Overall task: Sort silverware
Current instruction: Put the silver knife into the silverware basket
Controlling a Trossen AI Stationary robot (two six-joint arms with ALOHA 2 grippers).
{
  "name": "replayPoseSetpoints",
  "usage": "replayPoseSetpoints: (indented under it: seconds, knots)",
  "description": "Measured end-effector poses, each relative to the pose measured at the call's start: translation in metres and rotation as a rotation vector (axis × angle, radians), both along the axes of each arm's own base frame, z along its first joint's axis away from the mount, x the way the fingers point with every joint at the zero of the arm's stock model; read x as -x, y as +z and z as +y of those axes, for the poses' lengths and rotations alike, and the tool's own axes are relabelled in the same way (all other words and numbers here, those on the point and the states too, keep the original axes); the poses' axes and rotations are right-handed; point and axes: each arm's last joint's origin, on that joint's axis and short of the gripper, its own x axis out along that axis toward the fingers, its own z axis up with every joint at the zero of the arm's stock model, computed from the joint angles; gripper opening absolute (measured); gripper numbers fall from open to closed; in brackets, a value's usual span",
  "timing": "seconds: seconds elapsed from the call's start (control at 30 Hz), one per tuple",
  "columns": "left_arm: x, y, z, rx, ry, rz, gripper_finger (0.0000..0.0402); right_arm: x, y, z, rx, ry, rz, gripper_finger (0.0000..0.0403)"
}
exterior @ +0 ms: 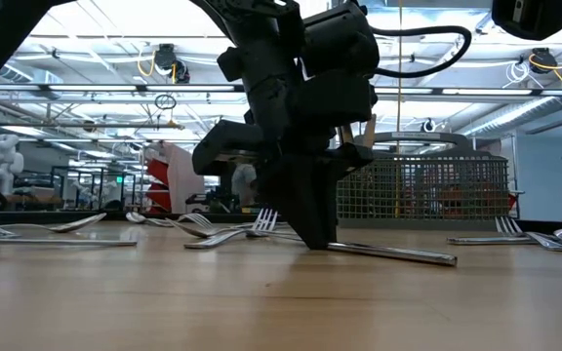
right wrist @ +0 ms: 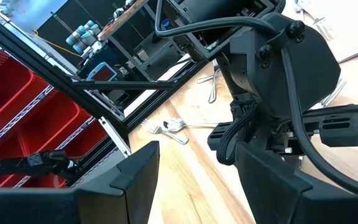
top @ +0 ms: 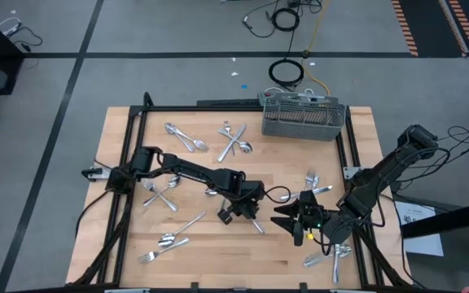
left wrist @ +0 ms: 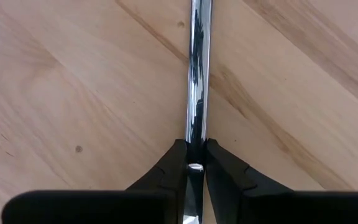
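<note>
Fingers of the left gripper [left wrist: 194, 163] pinch a slim shiny handle [left wrist: 197, 68] between their tips, nearly shut around it. Which kind of silverware this is cannot be told: the wrist view shows only the straight shaft, cut off at both ends, and in the low view the gripper's body [exterior: 296, 127] hides the head while the shaft [exterior: 393, 254] lies flat on the wooden table [exterior: 261, 302]. In the high view this piece [top: 256, 225] sits near the table's middle, toward the front edge, under the left gripper [top: 244, 210].

Right gripper [top: 293, 221] hovers just beside the left one, its 2 fingers [right wrist: 135, 171] spread apart with nothing between them. Its wrist view is filled at the upper right by the left arm's dark housing and cables, which block much of the table behind.

Other silverware lies scattered: a crossed group [top: 234, 140] and a pair [top: 184, 137] near the back, crossed pieces [top: 161, 194] on the left, several [top: 169, 238] at the front left, some [top: 316, 183] right of centre and more [top: 332, 256] at the front right, partly covered by the right arm. A grey mesh caddy [top: 303, 119] stands at the back edge; what its slots hold is hard to make out.
</note>
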Motion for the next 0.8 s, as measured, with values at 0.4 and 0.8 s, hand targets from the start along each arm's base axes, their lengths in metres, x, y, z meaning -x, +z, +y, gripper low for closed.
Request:
replayPoseSetpoints:
  seconds: [0.4, 0.8]
  knots:
    - [0.001, 0.009, 0.002, 0.016, 0.026, -0.013, 0.0056, 0.0, 0.001, 0.0, -0.006, 0.001, -0.004, 0.0203]
    - [0.001, 0.014, 0.002, 0.018, 0.026, -0.025, 0.0056, 0.005, 0.011, -0.004, 0.01, 0.013, -0.03, 0.0203]
